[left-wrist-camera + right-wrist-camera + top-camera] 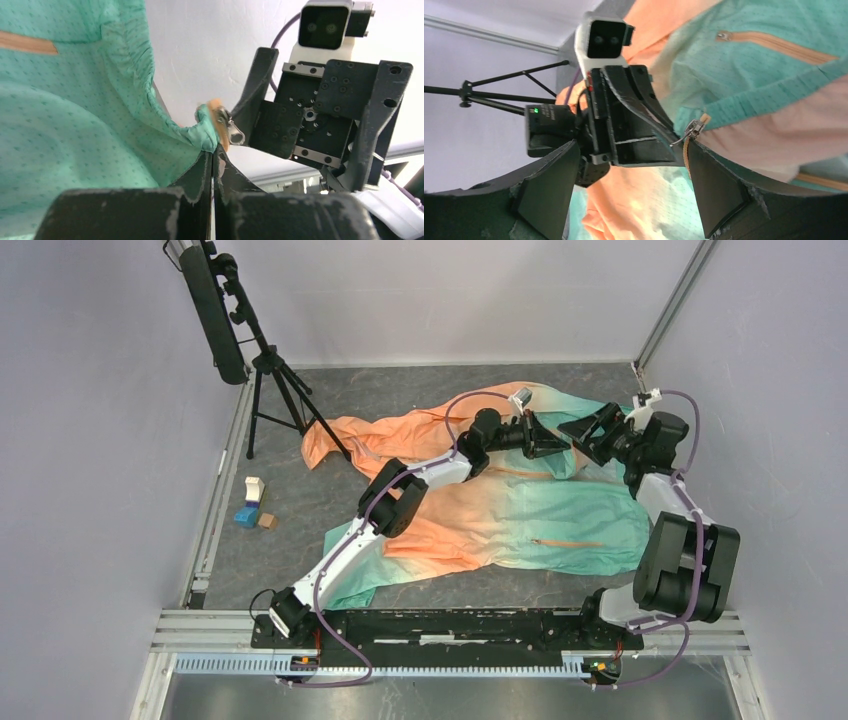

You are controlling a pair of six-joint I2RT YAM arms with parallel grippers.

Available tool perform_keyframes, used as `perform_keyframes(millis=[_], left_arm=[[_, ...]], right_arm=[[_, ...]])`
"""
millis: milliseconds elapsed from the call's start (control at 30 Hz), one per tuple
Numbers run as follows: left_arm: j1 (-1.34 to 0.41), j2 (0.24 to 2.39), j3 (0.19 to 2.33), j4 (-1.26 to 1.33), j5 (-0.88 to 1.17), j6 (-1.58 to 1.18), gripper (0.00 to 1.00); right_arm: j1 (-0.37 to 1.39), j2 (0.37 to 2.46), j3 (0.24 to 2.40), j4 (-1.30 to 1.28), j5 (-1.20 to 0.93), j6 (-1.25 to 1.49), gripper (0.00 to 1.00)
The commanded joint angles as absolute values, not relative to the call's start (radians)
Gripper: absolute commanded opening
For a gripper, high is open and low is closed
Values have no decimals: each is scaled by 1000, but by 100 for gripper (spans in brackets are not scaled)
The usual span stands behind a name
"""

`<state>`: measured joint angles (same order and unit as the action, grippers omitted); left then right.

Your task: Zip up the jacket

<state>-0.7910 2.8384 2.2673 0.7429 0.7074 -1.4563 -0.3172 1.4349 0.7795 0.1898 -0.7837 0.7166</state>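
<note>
Jacket (520, 510) crumpled, orange fading to mint (fine dotted weave); left gripper (212, 154) pinches hem (197, 135), right gripper (633, 150) gapes.

Jacket (520, 515) on table (300, 530); tripod (272, 380) behind blocks (254, 506), both left of it

I see thin, matt, dotted cloth on the jacket (520, 510), shiny metal on its zipper slider (234, 133), and scuffed matt black plastic on the left gripper (212, 156).

You see the jacket (520, 510) crumpled, orange fading to mint; its mint hem corner, zip slider (234, 132) attached, sits pinched in your left gripper (212, 156).
</note>
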Motion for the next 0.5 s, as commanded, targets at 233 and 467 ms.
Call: perform_keyframes(millis=[233, 467], left_arm=[[-789, 2813, 2246, 757, 707, -1457, 2], [-789, 2779, 2204, 775, 723, -1464, 2]], right_arm=[[-243, 1406, 1106, 184, -738, 788, 85], [-371, 1358, 1020, 73, -698, 624, 82]])
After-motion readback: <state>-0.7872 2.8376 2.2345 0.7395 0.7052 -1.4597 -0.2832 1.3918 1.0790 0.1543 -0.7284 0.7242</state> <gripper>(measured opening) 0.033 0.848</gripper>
